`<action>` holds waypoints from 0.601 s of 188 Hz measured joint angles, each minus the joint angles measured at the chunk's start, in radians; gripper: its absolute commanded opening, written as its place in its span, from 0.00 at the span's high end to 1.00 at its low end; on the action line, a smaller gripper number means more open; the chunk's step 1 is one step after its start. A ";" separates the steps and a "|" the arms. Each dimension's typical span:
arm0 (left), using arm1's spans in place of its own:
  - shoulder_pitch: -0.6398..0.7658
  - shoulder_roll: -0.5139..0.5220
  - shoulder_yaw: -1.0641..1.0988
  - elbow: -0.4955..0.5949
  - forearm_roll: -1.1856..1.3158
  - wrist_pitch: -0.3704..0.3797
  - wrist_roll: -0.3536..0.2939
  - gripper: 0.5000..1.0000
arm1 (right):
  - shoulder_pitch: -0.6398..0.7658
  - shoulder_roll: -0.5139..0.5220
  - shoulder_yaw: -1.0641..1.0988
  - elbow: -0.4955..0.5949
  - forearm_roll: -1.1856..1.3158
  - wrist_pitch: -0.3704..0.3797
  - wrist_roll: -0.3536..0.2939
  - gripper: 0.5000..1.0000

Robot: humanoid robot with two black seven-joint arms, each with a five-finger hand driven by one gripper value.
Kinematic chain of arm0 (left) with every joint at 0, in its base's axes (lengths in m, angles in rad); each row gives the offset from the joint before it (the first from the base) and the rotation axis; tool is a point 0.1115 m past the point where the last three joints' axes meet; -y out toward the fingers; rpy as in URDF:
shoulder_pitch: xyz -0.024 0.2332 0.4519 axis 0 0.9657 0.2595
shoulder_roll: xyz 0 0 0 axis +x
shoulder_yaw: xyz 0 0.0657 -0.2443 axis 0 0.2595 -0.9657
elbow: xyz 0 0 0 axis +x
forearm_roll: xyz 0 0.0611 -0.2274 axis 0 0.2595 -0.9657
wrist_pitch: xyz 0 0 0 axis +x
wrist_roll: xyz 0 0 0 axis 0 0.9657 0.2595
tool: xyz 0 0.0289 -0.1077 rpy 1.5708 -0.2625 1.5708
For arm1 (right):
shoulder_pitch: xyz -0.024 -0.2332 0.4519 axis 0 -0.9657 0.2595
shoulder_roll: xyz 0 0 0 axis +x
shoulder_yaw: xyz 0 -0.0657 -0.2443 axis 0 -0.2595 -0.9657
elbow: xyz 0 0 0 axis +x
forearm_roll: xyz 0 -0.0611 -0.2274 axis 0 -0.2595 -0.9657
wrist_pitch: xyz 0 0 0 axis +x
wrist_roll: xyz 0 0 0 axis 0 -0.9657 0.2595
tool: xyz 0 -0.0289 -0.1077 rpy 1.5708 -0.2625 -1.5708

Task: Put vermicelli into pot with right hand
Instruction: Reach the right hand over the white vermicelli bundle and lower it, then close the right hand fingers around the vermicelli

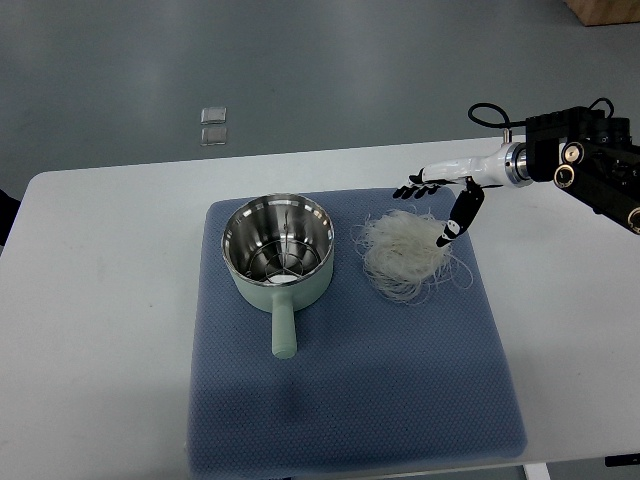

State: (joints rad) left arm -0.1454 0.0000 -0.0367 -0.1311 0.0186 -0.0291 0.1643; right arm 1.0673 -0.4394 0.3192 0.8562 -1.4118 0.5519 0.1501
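- A white desk (100,300) carries a blue-grey mat (350,400) with a dotted weave, laid across its middle.
- On the left part of the mat stands a pot (278,252), pale green outside and shiny steel inside; its short green handle points toward the near edge of the desk.
- The inside of the pot shows only reflections; whether anything lies in it cannot be told.
- The vermicelli (405,258) lies as a loose white tangle on the mat, just to the right of the pot and not touching it; a few strands trail off to the right.
- The right hand (440,195) comes in from the right edge on a white forearm joined to black hardware with cables.
- Its dark fingers are spread and relaxed above the far edge of the vermicelli; one finger (455,222) points down, its tip at the top of the tangle. It grips nothing.
- Only a small black part of the left arm shows, at the left edge.
- Beyond the desk, on the grey floor (300,60), lie two small clear squares (213,125).
- No brand, label or readable writing shows on the pot, mat or arm.
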 measured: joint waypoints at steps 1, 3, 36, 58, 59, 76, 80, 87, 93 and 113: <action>0.000 0.000 0.000 0.000 0.000 0.000 0.000 0.00 | 0.000 0.000 -0.001 0.000 -0.003 0.000 0.000 0.16; 0.000 0.000 0.000 0.000 0.000 0.000 0.000 0.00 | 0.000 0.002 -0.003 0.000 -0.009 -0.001 0.000 0.16; 0.001 0.000 0.000 -0.001 0.000 0.000 0.000 0.00 | -0.010 0.053 -0.016 -0.001 -0.064 -0.040 -0.003 0.16; 0.001 0.000 0.000 -0.002 0.000 0.000 0.000 0.00 | -0.014 0.087 -0.040 -0.003 -0.073 -0.070 -0.006 0.17; 0.001 0.000 0.000 -0.002 0.000 0.000 0.000 0.00 | -0.014 0.088 -0.041 -0.003 -0.073 -0.071 -0.007 0.17; 0.001 0.000 0.000 -0.002 0.000 0.000 0.000 0.00 | -0.008 0.099 -0.064 -0.003 -0.089 -0.083 -0.009 0.17; 0.001 0.000 0.000 -0.003 0.000 0.000 0.000 0.00 | -0.006 0.100 -0.066 -0.003 -0.092 -0.084 -0.010 0.17; 0.001 0.000 0.000 -0.005 0.000 0.000 0.000 0.00 | -0.003 0.101 -0.068 -0.003 -0.096 -0.084 -0.010 0.17; 0.001 0.000 0.000 -0.007 0.000 0.000 0.000 0.00 | -0.002 0.101 -0.070 -0.003 -0.101 -0.083 -0.010 0.17; 0.001 0.000 0.000 -0.011 0.000 0.000 0.000 0.00 | -0.001 0.102 -0.082 -0.006 -0.130 -0.080 -0.010 0.21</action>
State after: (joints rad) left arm -0.1441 0.0000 -0.0368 -0.1419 0.0186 -0.0291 0.1642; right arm 1.0662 -0.3375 0.2371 0.8506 -1.5417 0.4720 0.1397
